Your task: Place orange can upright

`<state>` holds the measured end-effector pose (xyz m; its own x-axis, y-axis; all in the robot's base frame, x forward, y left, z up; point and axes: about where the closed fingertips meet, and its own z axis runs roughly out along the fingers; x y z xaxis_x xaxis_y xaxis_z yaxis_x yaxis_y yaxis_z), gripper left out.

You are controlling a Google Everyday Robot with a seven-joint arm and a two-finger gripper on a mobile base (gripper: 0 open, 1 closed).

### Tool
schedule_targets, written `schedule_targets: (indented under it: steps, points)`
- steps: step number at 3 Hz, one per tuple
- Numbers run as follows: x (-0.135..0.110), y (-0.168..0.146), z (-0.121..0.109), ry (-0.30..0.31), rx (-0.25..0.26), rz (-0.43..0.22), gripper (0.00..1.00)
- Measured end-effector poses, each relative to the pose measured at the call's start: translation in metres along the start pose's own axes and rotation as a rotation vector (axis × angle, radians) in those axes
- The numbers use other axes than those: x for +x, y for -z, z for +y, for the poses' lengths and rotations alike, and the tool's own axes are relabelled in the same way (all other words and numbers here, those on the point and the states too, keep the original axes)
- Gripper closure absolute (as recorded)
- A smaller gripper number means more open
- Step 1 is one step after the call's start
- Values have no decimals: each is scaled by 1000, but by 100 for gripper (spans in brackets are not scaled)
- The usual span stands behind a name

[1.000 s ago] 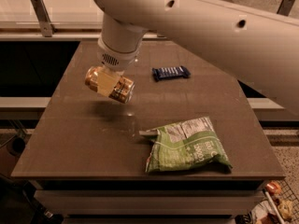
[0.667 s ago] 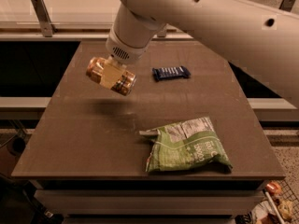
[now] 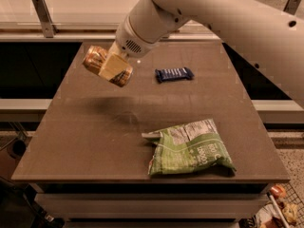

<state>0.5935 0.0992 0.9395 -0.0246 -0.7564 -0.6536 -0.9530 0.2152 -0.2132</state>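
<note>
Orange-tan metal with shiny ends, the small cylindrical drink can hangs tilted in the air left of the flat dark-blue snack bar. The pale gripper is clamped on it, probably to turn it upright onto the smooth brown table. A crinkled green chip bag lies in front of the bar.

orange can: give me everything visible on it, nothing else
The orange can is a small orange-tan metal drink can with dark printed markings and a shiny end facing up-left. It is off the table, in the air over the back-left area, with a shadow below it. It is tilted, nearly on its side, not upright. The gripper is clamped across its middle, and a pale finger covers part of its body. Nothing else touches it.
</note>
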Motion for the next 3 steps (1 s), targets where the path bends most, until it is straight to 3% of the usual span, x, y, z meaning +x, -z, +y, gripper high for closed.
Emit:
schedule_targets:
  steps: [1,3]
  points:
    - [-6,-5,3,30,-40,-88,100]
    - [-7,-13,28,18,-70,-271,100]
